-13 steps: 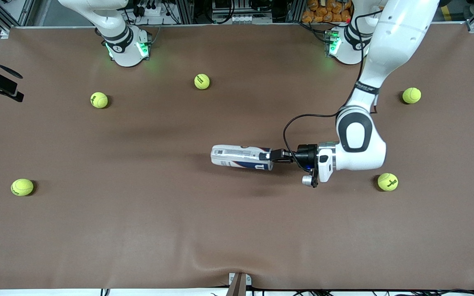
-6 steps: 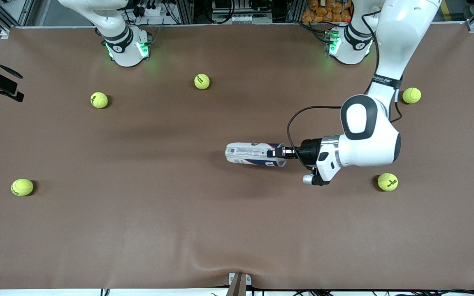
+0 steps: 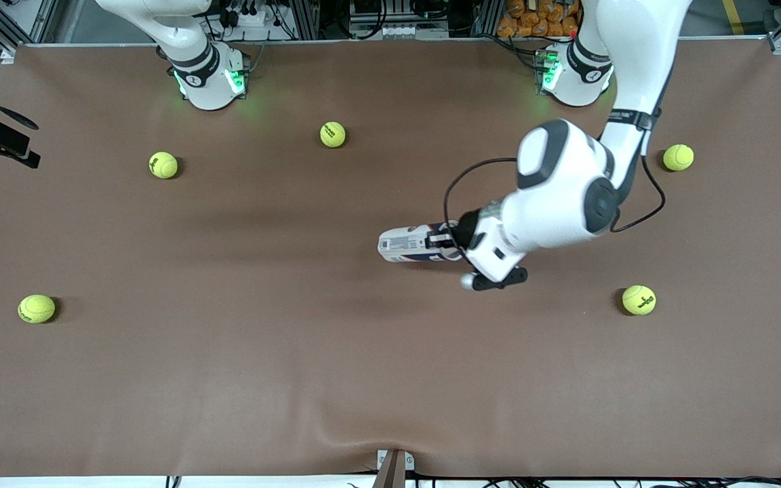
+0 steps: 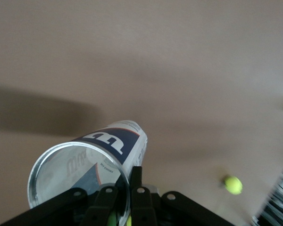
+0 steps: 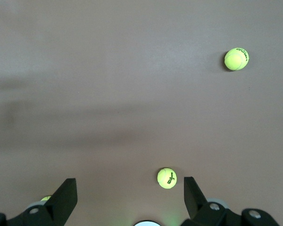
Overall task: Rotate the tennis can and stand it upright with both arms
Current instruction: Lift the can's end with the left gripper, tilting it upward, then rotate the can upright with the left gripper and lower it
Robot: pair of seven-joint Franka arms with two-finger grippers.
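The tennis can (image 3: 406,245) is near the middle of the table, tilted, with its open metallic-rimmed mouth raised toward the left arm. My left gripper (image 3: 440,240) is shut on the can's rim. In the left wrist view one finger is inside the mouth and the other is outside the wall of the tennis can (image 4: 117,141), with the left gripper (image 4: 125,184) pinching it. I cannot tell whether the can's lower end touches the table. My right gripper (image 5: 128,197) is open and empty, high over the table; it shows at the left edge of the front view.
Several yellow-green tennis balls lie scattered on the brown table: one (image 3: 333,134) near the right arm's base, one (image 3: 163,165) beside it, one (image 3: 36,308) at the right arm's end, two (image 3: 678,157) (image 3: 638,299) at the left arm's end.
The left arm's wrist has risen and swung. The can has shifted toward the left arm's end and tipped up, so it looks shorter. The right arm has not moved.
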